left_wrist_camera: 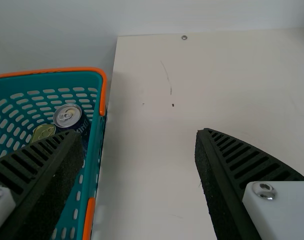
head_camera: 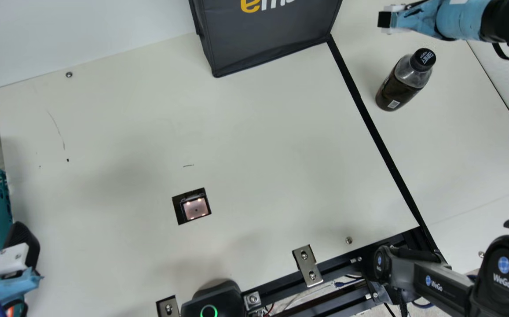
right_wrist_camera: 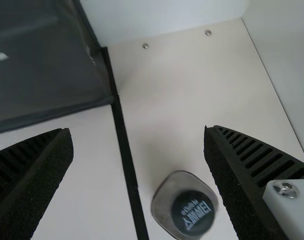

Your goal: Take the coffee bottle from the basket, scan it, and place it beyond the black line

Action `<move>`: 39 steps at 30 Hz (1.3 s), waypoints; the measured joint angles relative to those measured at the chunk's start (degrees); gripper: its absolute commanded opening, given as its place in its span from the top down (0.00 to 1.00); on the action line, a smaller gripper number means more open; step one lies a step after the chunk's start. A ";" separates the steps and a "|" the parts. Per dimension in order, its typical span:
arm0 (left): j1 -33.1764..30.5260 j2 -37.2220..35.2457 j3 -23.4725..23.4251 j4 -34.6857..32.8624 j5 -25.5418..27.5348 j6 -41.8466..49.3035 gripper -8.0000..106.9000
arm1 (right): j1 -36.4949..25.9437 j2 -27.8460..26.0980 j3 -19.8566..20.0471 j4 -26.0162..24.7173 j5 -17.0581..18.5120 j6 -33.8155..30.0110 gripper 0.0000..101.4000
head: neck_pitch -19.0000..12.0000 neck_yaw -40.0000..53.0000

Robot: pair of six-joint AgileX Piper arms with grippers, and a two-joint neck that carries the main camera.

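Observation:
The coffee bottle, dark with a black cap, stands on the table beyond the black line, touched by nothing. My right gripper is above and behind it; in the right wrist view, my right gripper is open, with the bottle below the fingers. At the left edge, my left gripper is beside the teal basket. In the left wrist view, my left gripper is open and holds nothing, one finger over the basket.
The scanner window is set in the table. A dark bag stands at the back against the black line. Cans lie inside the basket. A black device with a green ring sits at the front edge.

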 measured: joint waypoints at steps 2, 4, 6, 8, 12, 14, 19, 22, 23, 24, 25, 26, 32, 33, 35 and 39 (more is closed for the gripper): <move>0.00 0.00 0.00 0.00 0.00 0.00 0.15 | 1.26 0.00 -0.98 0.00 0.42 0.76 0.10 | 0.00 0.00; 0.00 0.00 0.00 0.00 0.00 0.00 0.15 | 2.81 0.00 -1.86 -0.25 0.87 1.35 0.10 | -0.09 -0.09; 0.00 0.00 0.00 0.00 0.00 0.00 0.15 | 4.44 -0.12 -2.64 -0.38 0.87 2.21 0.10 | 0.00 -0.09; 0.00 0.00 0.00 0.00 0.00 0.00 0.15 | 5.93 -0.33 -3.18 -0.60 0.85 2.77 0.10 | -0.09 0.00; 0.00 0.00 0.00 0.00 0.00 0.00 0.15 | 9.17 -0.63 -4.12 -0.66 0.69 4.23 0.10 | 0.00 -0.09; 0.00 0.00 0.00 0.00 0.00 0.00 0.15 | 10.57 -0.85 -4.34 -0.74 0.52 4.95 0.10 | 0.00 0.00; 0.00 0.00 0.00 0.00 0.00 0.00 0.15 | 14.26 -1.29 -5.05 -1.11 -0.52 6.54 0.10 | -0.09 0.00; 0.00 0.00 0.00 0.00 0.00 0.00 0.15 | 16.07 -1.58 -5.52 -1.11 -0.83 7.23 0.10 | -0.09 0.00; 0.00 0.00 0.00 0.00 0.00 0.00 0.15 | 16.52 -1.72 -5.62 -1.11 -0.90 7.46 0.10 | -0.09 0.00; 0.00 0.00 0.00 0.00 0.00 0.00 0.15 | 17.12 -1.84 -5.74 -1.17 -0.96 7.77 0.10 | -0.09 0.00; 0.00 0.00 0.00 0.00 0.00 0.00 0.15 | 17.68 -1.97 -5.77 -1.17 -1.19 8.00 0.10 | 0.00 0.00; 0.00 0.00 0.00 0.00 0.00 0.00 0.15 | 18.21 -1.98 -5.91 -1.26 -1.35 8.21 0.10 | -0.09 0.00; 0.00 0.00 0.00 0.00 0.00 0.00 0.15 | 20.91 -2.48 -6.27 -1.77 -1.71 9.43 0.10 | -0.09 0.00; 0.00 0.00 0.00 0.00 0.00 0.00 0.15 | 21.31 -2.54 -6.30 -1.93 -1.88 9.48 0.10 | 0.00 0.00; 0.00 0.00 0.00 0.00 0.00 0.00 0.15 | 21.99 -2.61 -6.30 -2.65 -2.14 9.81 0.10 | 0.00 0.00; 0.00 0.00 0.00 0.00 0.00 0.00 0.15 | 23.34 -3.02 -6.30 -3.41 -2.57 10.59 0.10 | 0.00 0.00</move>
